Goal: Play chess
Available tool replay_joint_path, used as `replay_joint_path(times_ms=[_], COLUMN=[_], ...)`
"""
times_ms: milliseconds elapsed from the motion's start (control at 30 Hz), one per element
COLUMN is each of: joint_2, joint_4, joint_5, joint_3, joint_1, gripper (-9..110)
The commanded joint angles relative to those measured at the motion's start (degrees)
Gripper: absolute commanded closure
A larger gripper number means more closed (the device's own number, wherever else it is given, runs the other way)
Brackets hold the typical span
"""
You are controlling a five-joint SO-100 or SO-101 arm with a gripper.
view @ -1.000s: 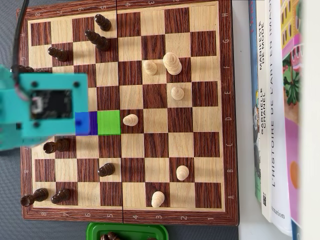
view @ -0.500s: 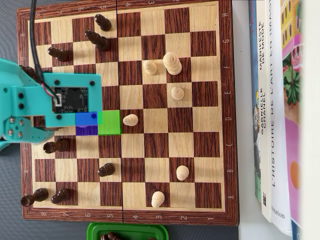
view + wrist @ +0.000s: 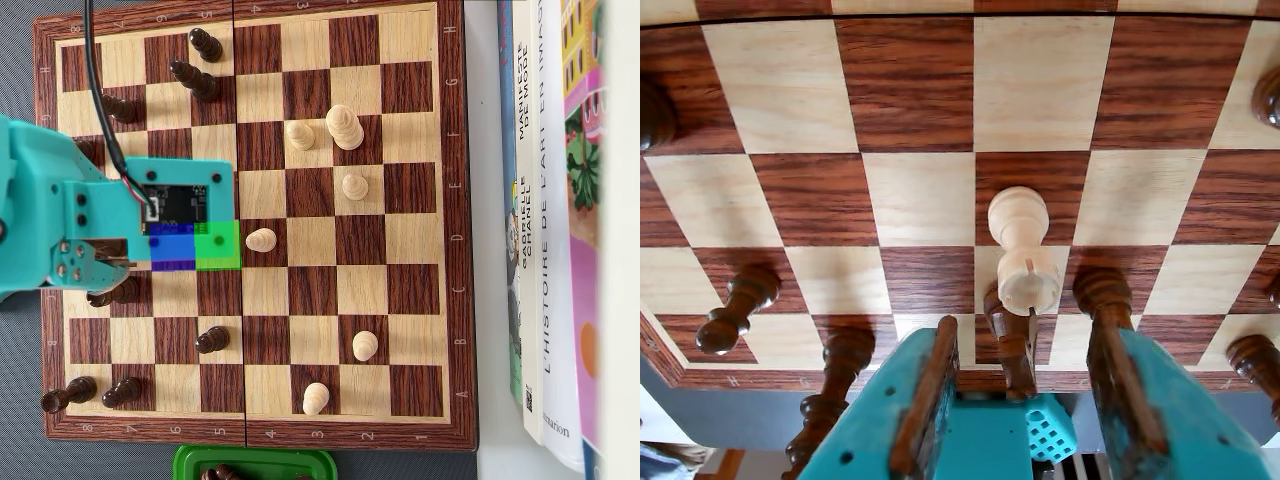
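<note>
While the teal arm covers the board's left-middle squares in the overhead view, much beneath it stays unseen.

Hidden: the arm (image 3: 60, 225) and its camera housing mask several squares; a blue and a green tinted square (image 3: 218, 245) show at its right edge, partly overlapped.
Cut off: a green tray (image 3: 255, 464) at the bottom edge shows only its rim and the tops of dark pieces; the books (image 3: 545, 230) run out of frame on the right.
Hard to tell: the wrist view blurs the dark pieces at its edges, so their types are unclear.
Tool: the tool (image 3: 1025, 375) has its two wood-faced fingers (image 3: 925, 395) spread apart, gripping nothing; a dark piece (image 3: 1012, 340) stands in the gap, touching neither finger as far as can be seen.
Light rook: the pale rook (image 3: 1022, 250) stands upright just beyond the dark piece, on a dark square in the wrist view; overhead it is hidden under the arm, at the blue square.
Chessboard: the chessboard (image 3: 400, 300) is wood veneer, with streaky reddish-brown and pale grained squares, a dark border with letters and numbers, and a fold line down the middle.
Pieces: turned wood, rounded heads, glossy dark brown or cream; other light pieces (image 3: 343, 127) stand right of centre, dark pieces (image 3: 193, 78) to the left.
Bench: the grey bench (image 3: 20, 445) shows at the left edge.
</note>
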Motion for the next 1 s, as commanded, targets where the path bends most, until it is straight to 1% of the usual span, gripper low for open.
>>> replay_joint_path(times_ms=[0,200,967], joint_2=[-0.2,-3.3,-10.2], joint_4=[-0.5,-2.8,-4.5], joint_5=[0.4,0.3,0.0], joint_3=[-2.3,-2.5,-2.6], joint_1=[0.6,0.8,1.8], gripper=[82,82,82])
